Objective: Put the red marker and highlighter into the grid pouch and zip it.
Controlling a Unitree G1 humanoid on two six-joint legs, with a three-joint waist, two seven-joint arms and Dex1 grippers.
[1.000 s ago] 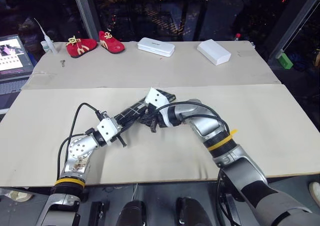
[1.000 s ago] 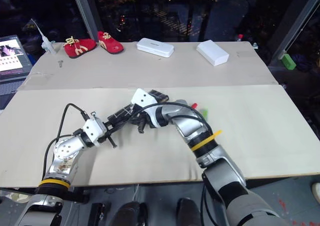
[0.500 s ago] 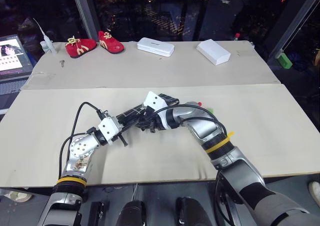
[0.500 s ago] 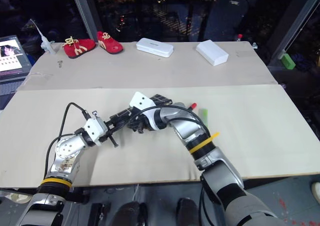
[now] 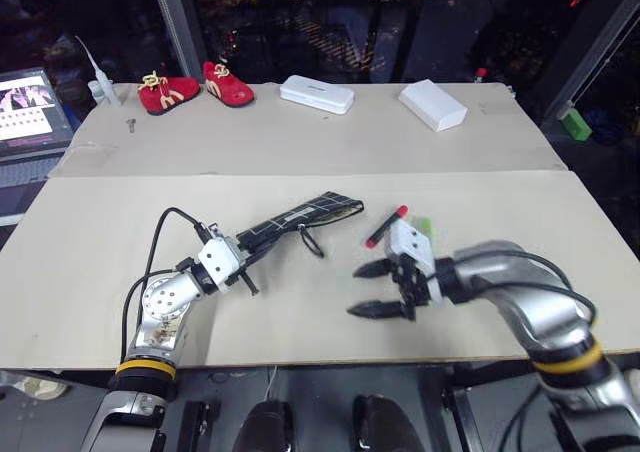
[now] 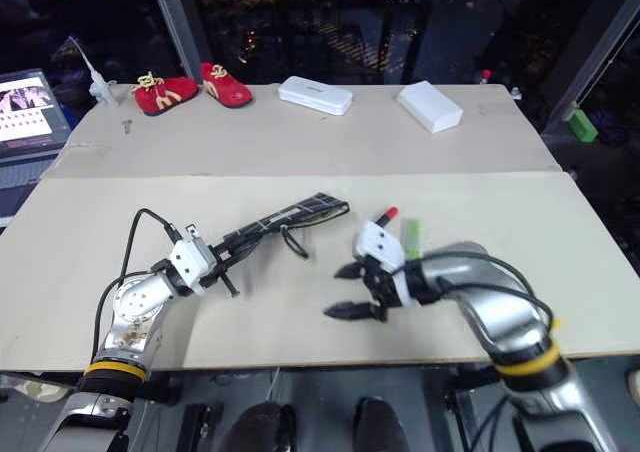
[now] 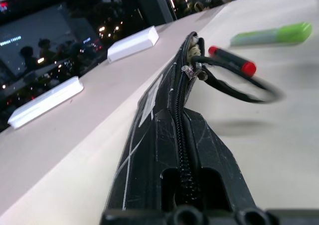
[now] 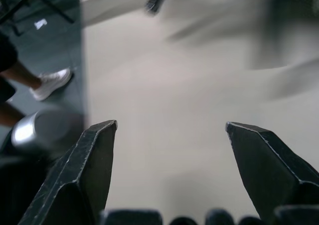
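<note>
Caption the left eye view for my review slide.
Left gripper holds the grid pouch; open right gripper empty.

The counter [image 5: 300, 152] is evenly lit from above, pale and without glare, while everything beyond its far edge is dark with scattered reflections. Soft shadows sit under the pouch [image 5: 300, 219]. The right wrist view is smeared with motion blur; the left wrist view blurs the pouch's strap loop.

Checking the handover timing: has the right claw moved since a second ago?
Yes. The right claw has pulled away from the grid pouch, back toward the table's near edge, and stands open beside the red marker.
</note>
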